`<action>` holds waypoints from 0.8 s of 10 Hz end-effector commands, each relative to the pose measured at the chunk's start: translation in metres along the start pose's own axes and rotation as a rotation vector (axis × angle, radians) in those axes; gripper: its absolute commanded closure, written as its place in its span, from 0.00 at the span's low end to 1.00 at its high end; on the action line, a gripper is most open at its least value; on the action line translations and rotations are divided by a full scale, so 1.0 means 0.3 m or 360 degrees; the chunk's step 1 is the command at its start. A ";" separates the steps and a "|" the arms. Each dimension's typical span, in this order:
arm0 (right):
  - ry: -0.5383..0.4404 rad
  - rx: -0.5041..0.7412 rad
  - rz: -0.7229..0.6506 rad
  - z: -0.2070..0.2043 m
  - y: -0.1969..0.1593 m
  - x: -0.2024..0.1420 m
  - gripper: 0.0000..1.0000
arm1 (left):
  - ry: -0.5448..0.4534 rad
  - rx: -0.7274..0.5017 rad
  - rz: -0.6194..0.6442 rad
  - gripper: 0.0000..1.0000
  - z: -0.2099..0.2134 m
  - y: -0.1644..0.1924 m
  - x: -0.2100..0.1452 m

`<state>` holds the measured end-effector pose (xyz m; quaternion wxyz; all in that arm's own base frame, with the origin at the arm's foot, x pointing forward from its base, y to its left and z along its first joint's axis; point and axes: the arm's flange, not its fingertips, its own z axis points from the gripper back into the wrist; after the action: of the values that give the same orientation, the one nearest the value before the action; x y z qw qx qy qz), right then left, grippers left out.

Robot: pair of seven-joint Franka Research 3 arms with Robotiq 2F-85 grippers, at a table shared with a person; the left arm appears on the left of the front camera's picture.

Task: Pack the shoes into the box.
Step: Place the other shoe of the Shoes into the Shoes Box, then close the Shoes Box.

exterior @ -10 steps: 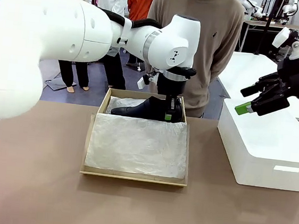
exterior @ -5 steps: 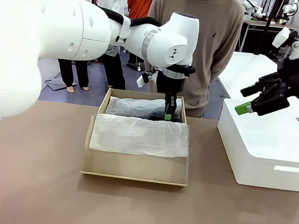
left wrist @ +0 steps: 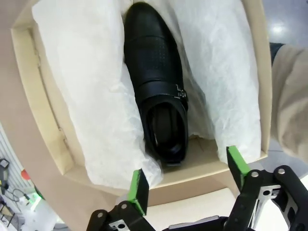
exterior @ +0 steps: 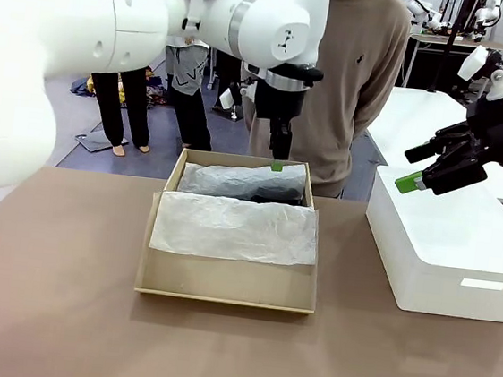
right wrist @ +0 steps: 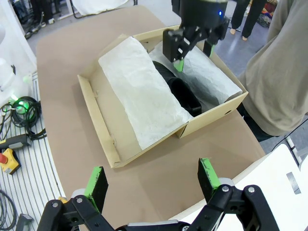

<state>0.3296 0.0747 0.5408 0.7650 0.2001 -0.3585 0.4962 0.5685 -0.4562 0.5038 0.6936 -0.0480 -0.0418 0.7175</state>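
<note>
One black shoe [left wrist: 156, 91] lies in the far half of the tan box [exterior: 228, 287], nestled between folds of white tissue [exterior: 234, 227], its buckle strap up. From the front a dark sliver of the shoe [exterior: 276, 196] shows. My left gripper [exterior: 277, 161] hangs just above it, open with nothing between its green pads [left wrist: 138, 188]. In the right wrist view the shoe [right wrist: 179, 90] and the left gripper [right wrist: 185, 45] sit over the box [right wrist: 103, 130]. My right gripper [exterior: 414, 170] stays open, off to the right. Tissue hides whatever lies in the near half.
A large white block [exterior: 447, 254] stands on the table at the right, under my right gripper. A person in a beige sweater [exterior: 354, 73] stands right behind the box at the far edge. Brown tabletop [exterior: 58, 312] lies bare in front and to the left.
My left gripper opened, let go of the shoe and rose above the box. The shoe dropped down among the tissue, and the near tissue sheet pulled back from the front edge. The right arm stayed put.
</note>
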 end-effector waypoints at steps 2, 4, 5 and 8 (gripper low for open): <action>-0.0046 0.0027 0.0032 -0.004 -0.012 0.002 0.00 | -0.0038 0.0175 0.0040 0.00 -0.042 -0.050 0.060; -0.0046 0.0027 0.0032 -0.004 -0.012 0.002 0.00 | -0.0005 0.0003 0.0016 0.00 0.011 -0.013 0.019; -0.0046 0.0027 0.0032 -0.004 -0.012 0.002 0.00 | -0.0005 0.0003 0.0016 0.00 0.011 -0.013 0.019; -0.0046 0.0027 0.0032 -0.004 -0.012 0.002 0.00 | -0.0005 0.0003 0.0016 0.00 0.011 -0.013 0.019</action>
<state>0.3296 0.0747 0.5408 0.7650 0.2001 -0.3585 0.4963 0.5721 -0.4532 0.5031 0.6961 -0.0476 -0.0351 0.7155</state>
